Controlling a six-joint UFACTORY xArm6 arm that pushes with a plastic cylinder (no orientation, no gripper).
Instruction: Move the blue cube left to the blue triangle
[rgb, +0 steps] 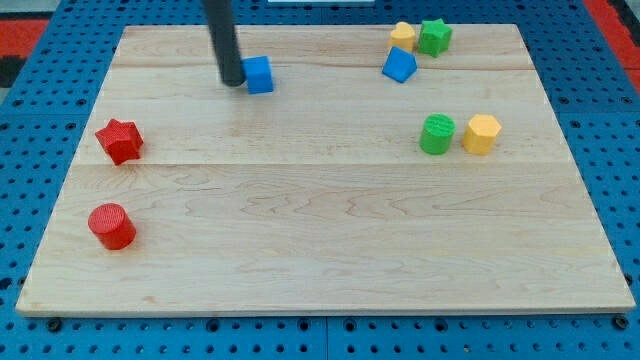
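A small blue cube (260, 75) sits flat on a light wooden board (320, 230), in the upper part of the frame, a little left of centre. Its faces are a solid bright blue, and it is turned slightly so that its top and front faces show. It stands upright, not tipped.

A blue triangle (399, 65) lies in the upper right of the frame, well apart from the cube and to its right, at nearly the same height in the picture. It is the same bright blue, a small wedge-like block with a pointed top edge, resting flat on the board.
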